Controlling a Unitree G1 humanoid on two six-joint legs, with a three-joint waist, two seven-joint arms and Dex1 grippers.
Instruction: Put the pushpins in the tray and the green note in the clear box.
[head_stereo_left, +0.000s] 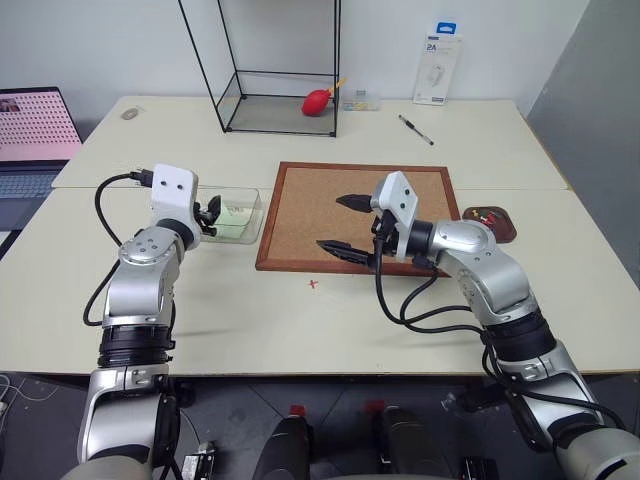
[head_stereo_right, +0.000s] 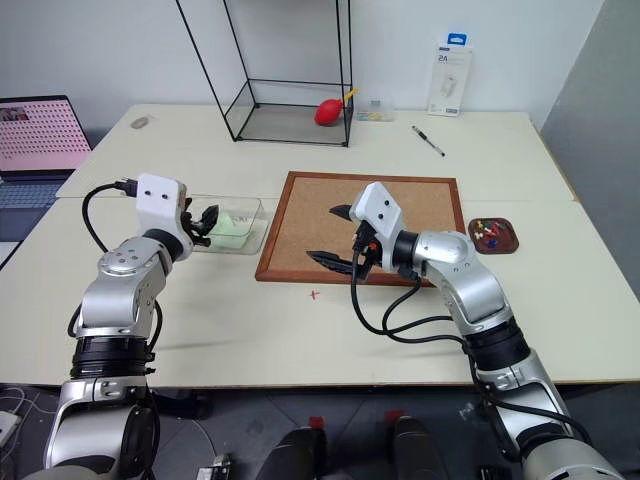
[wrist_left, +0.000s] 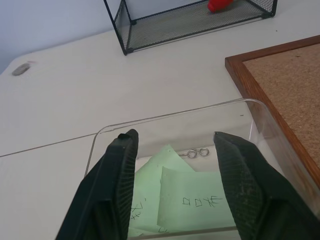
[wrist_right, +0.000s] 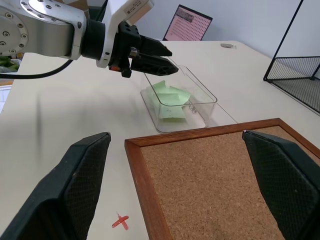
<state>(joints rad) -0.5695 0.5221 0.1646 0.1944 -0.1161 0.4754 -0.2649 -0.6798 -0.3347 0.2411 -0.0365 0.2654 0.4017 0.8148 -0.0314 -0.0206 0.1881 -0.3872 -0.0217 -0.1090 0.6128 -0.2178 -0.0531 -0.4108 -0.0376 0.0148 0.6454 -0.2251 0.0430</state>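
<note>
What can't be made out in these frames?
- Pushpins in the tray: too small to count, head views.
- Writing on the green notes: partly covered by the left gripper.
- Laptop: cut off at the frame edge.

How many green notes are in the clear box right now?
2 that I can make out: overlapping green notes on the floor of the clear box, one partly under the other, between the left hand fingers. More may lie hidden beneath.
</note>
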